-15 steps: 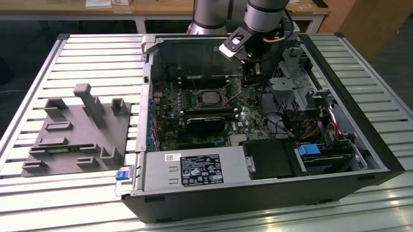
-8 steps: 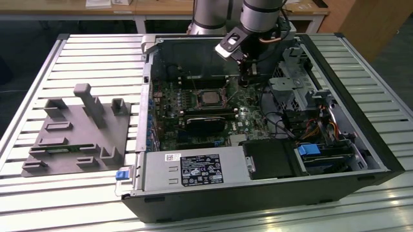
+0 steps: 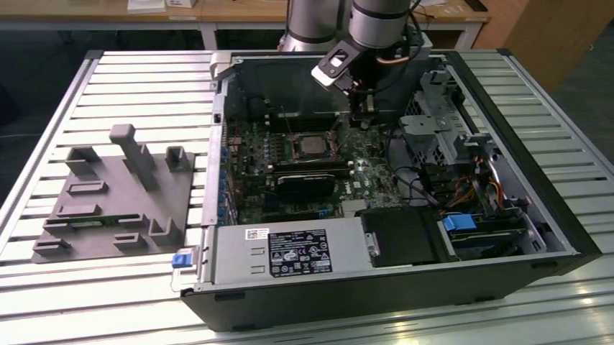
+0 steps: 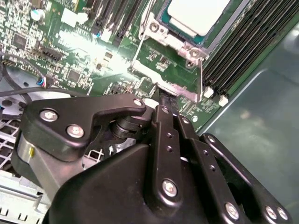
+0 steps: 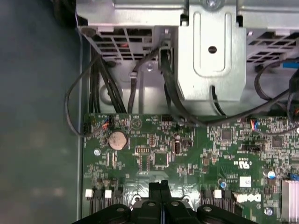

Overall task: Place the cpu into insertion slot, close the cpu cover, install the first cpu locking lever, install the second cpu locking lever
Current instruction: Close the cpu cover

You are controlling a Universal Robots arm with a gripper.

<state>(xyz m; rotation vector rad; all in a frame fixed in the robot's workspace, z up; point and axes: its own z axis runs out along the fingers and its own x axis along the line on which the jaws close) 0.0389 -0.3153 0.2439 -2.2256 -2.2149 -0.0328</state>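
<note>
The gripper (image 4: 167, 105) has its fingers drawn narrow, pressed together with nothing visibly held between them. In the exterior view it reaches down into the open computer case (image 3: 537, 215), just to that view's right of the socket. The motherboard (image 5: 159, 154) lies under it, with the long black memory slots (image 4: 243, 51) running beside the socket. In the second wrist view the cpu cover (image 4: 182, 90) appears raised, board showing through its cut-out, and the fingertips meet its near edge; whether they touch it or pinch a tab I cannot tell. The cpu (image 4: 196, 14) sits in the insertion slot (image 4: 203, 39), silver top up, so placing looks done and the cover looks open. The risk, as I judge it, is the thin metal edge: narrow fingertips could slide off it and strike the small board parts or slot latches nearby. An off-centre push could also bring the frame down skewed onto the chip.
</note>
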